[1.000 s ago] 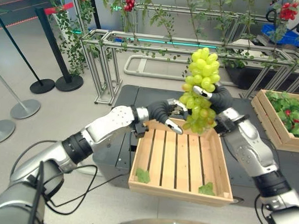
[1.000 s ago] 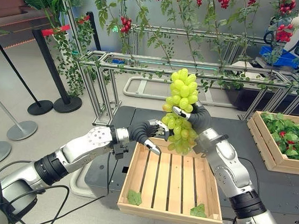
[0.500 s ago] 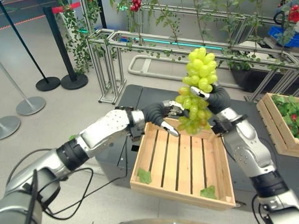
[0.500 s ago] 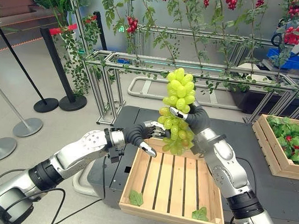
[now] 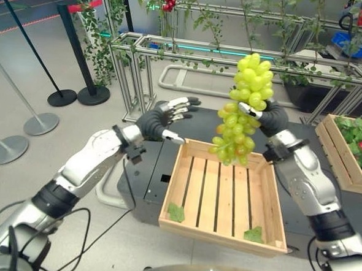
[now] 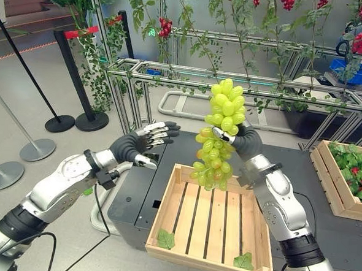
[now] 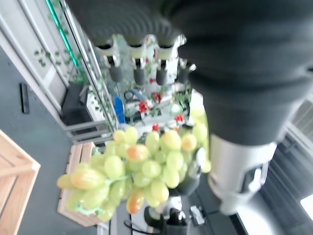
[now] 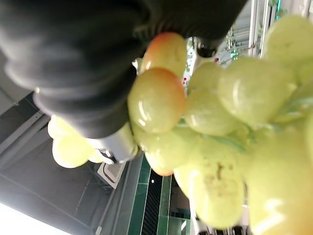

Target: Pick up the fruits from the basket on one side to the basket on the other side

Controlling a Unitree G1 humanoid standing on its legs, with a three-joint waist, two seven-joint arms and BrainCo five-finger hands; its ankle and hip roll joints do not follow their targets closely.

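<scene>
The wooden crate (image 5: 223, 196) sits on the dark platform (image 5: 169, 119) directly before me, its slatted floor bare except for two green leaves (image 5: 175, 212) near the front corners. A second crate (image 5: 346, 145), filled with leafy greens and red fruit, stands well apart on my right side.

The bunch of green grapes (image 5: 241, 108) hangs in the air above the far edge of the near crate, long and heavy-looking, its lower berries well above the rim. My right hand (image 5: 265, 116) holds it, fingers and thumb curled round the middle of the bunch rather than the stem; my right wrist view shows berries pressed hard against the dark cover.

My left hand (image 5: 167, 116) is off to the left of the bunch, apart from it, fingers straight and spread, holding nothing.

Risks, as I judge them:

1. Dropping. The whole weight now rests on one clenched hand gripping soft round berries. A quick swing toward the other crate could let the bunch slide through my fingers.
2. Shedding. The upper and lower halves dangle free of my grip; a jolt could snap the stem or shake loose berries onto the platform or floor.
3. Crushing. Tightening my grip to prevent slipping may burst berries under my fingertips.
4. Snagging. The tail could catch the near crate's rim if I travel sideways after dipping too low.
</scene>
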